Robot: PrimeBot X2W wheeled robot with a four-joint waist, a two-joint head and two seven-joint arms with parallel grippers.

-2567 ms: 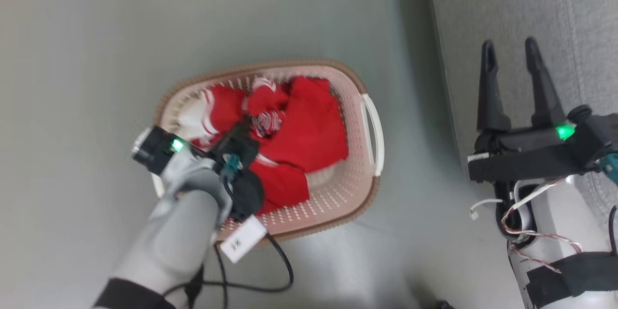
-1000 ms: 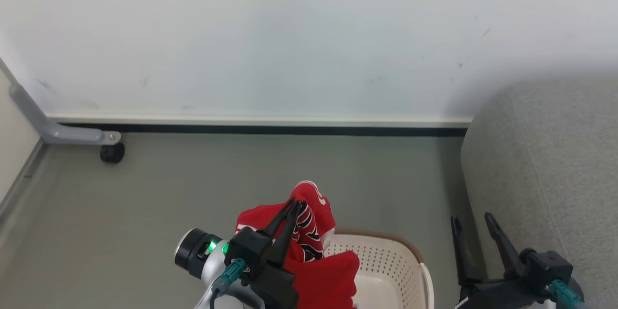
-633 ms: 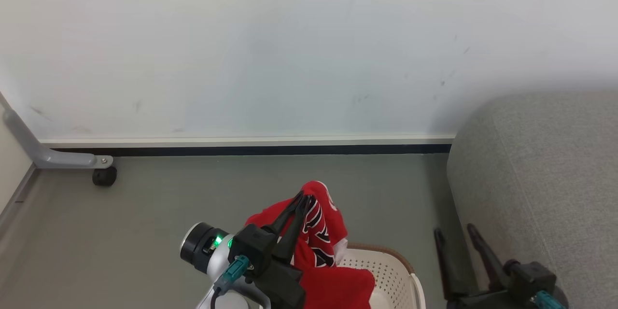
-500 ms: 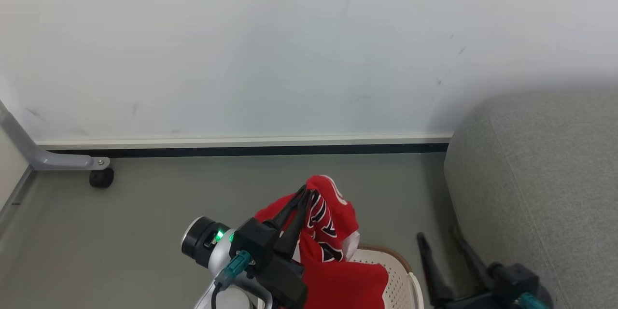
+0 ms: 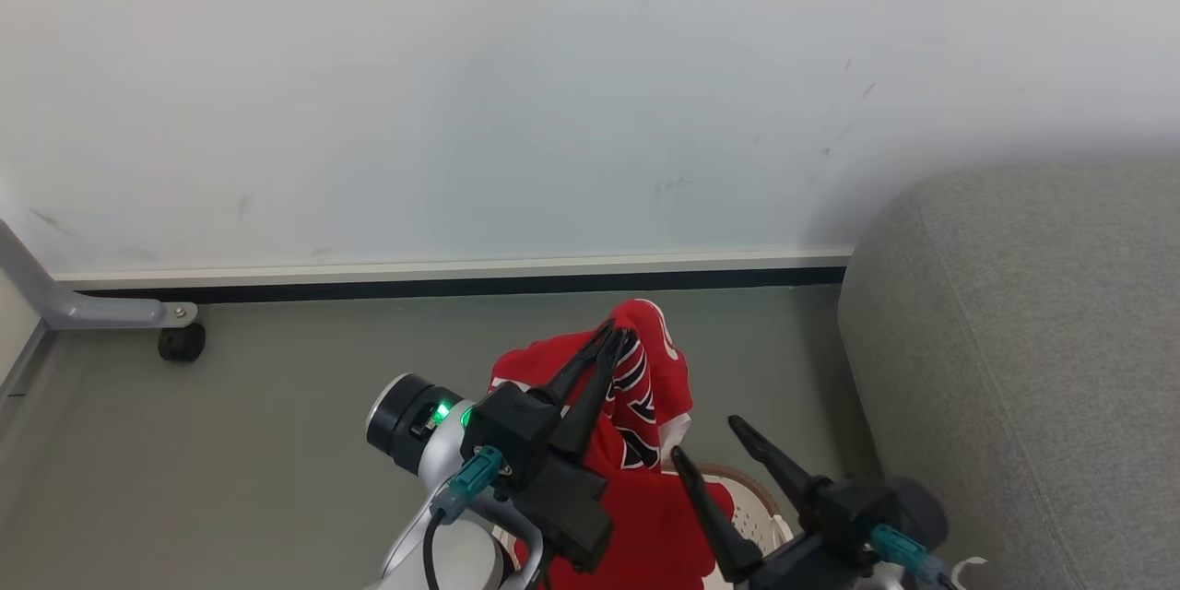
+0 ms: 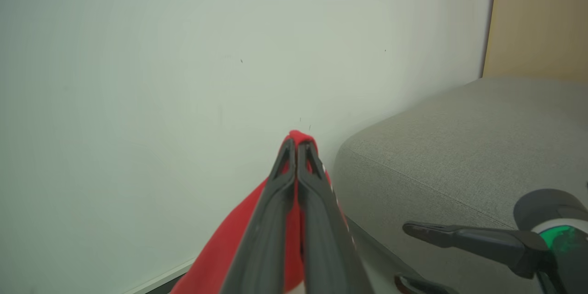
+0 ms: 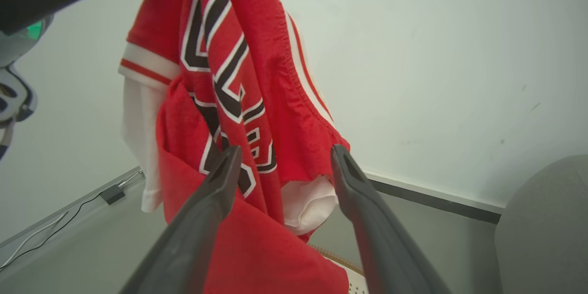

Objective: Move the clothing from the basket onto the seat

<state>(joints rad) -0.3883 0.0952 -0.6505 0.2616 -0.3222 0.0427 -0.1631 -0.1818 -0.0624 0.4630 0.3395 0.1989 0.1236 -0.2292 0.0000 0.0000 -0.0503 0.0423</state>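
My left gripper (image 5: 616,335) is shut on the top fold of the red clothing (image 5: 650,387), a jersey with black-and-white lettering that hangs down from it above the basket (image 5: 758,521). In the left wrist view the shut fingertips (image 6: 296,145) pinch red cloth (image 6: 229,257). My right gripper (image 5: 706,439) stands open just right of the hanging cloth. In the right wrist view its open fingers (image 7: 285,151) point at the jersey (image 7: 239,55), close before it, nothing between them. The grey seat (image 5: 1014,341) lies to the right, and shows as the seat (image 6: 459,147) in the left wrist view.
A pale wall with a dark baseboard (image 5: 461,281) runs behind the grey floor. A grey metal leg with a black caster (image 5: 180,341) stands at the far left. A wooden panel (image 6: 537,18) rises behind the seat. A cable (image 7: 110,193) lies along the wall.
The jersey has come up out of the basket in my shut left gripper and drifted right. My open right gripper has swung left and up toward the hanging cloth. The head camera has tilted up.
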